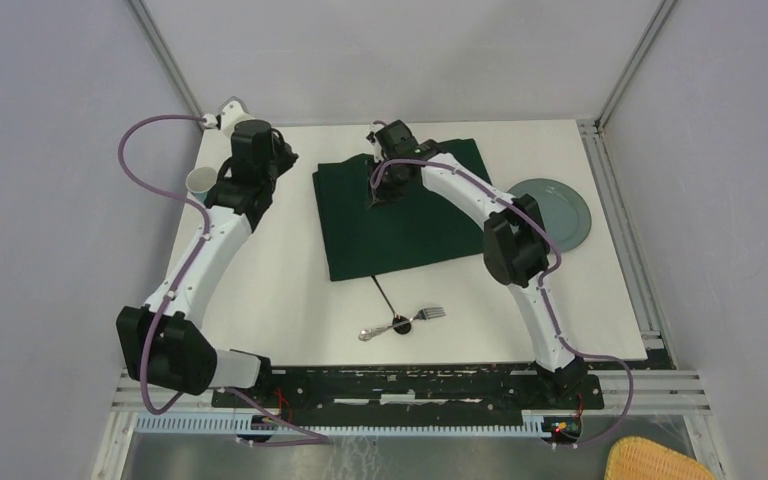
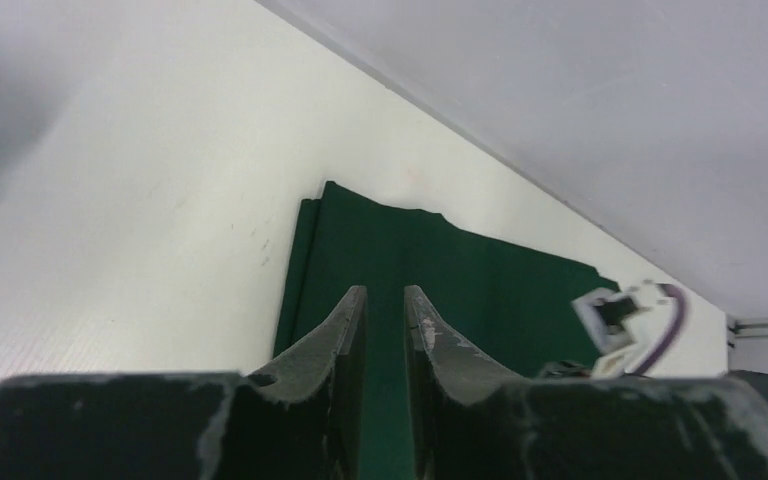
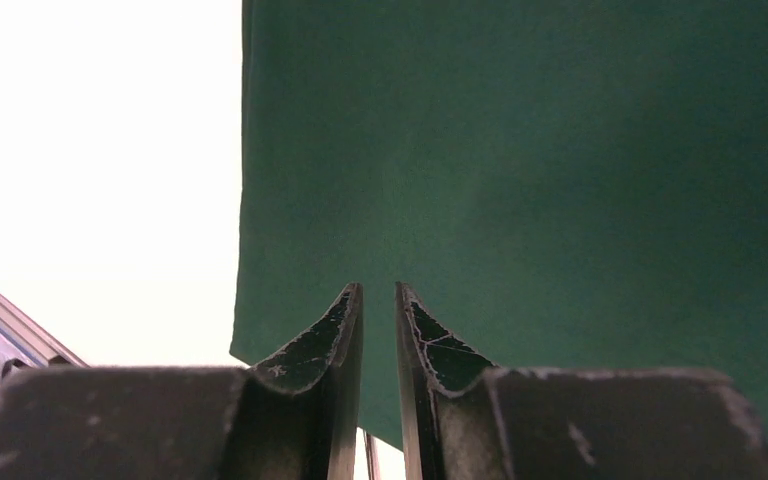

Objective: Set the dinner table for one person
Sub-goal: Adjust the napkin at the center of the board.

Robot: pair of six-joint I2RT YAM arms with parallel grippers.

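My left gripper (image 2: 385, 292) and right gripper (image 3: 378, 288) are both only slightly open and empty at the cloth (image 1: 400, 232), far on the table (image 1: 260, 300) under me, so I fear such narrow gaps may push and wrinkle it, not catch it.

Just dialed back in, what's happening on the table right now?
Both arms are at the dark green cloth spread on the dinner table. The right gripper hovers over its far part, the left gripper just off its left edge; both with jaws barely apart, holding nothing. Plate, cup, fork and spoon sit off the cloth.
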